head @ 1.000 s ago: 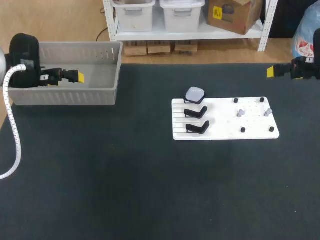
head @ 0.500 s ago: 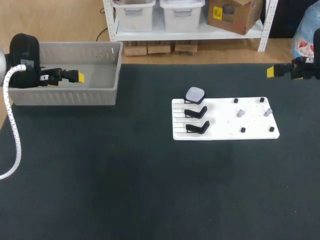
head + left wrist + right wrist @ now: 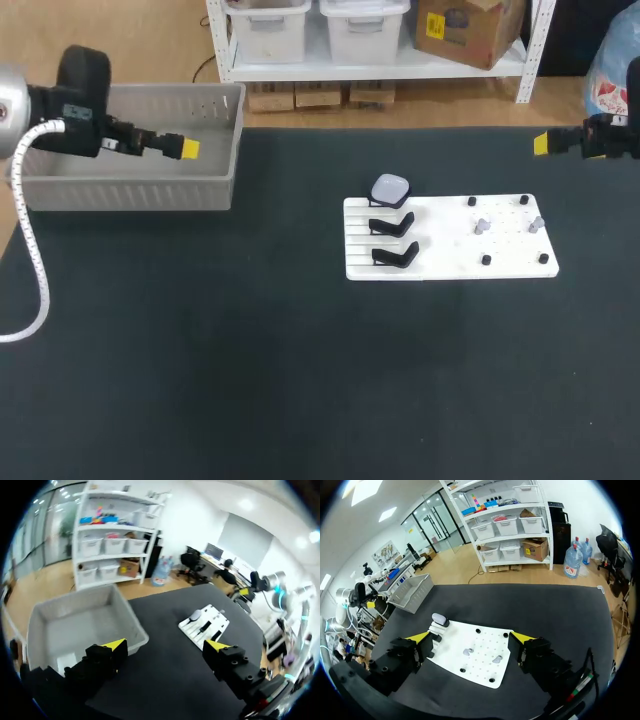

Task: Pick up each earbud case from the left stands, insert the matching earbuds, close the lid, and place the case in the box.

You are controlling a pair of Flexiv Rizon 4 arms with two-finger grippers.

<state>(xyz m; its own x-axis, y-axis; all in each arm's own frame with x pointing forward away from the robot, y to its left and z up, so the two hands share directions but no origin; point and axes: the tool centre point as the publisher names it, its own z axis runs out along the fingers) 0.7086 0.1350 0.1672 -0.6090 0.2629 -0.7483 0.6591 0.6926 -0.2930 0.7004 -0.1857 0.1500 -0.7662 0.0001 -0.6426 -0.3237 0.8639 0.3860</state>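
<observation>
A pale lilac earbud case (image 3: pixel 390 189) sits lid-down on the rearmost of three black stands at the left end of the white board (image 3: pixel 450 245). The two other stands (image 3: pixel 393 240) are bare. Small grey earbuds (image 3: pixel 481 226) stand among black pegs on the board's right half. My left gripper (image 3: pixel 186 150) hangs open over the grey box (image 3: pixel 130 190), far left of the board. In the left wrist view the left gripper (image 3: pixel 165 645) holds nothing. My right gripper (image 3: pixel 541 144) hovers open beyond the board's far right corner. The right wrist view shows the right gripper (image 3: pixel 470 637) empty above the board (image 3: pixel 485 667) and case (image 3: pixel 439 618).
The grey box (image 3: pixel 85 620) stands at the table's back left, with a small white item on its floor. Dark mat (image 3: pixel 250 350) covers the table between box and board and along the front. My left arm's white cable (image 3: pixel 30 270) hangs over the table's left edge.
My left arm has swung right and a little back, carrying its open gripper further across the grey box. The right arm and the things on the board have not moved.
</observation>
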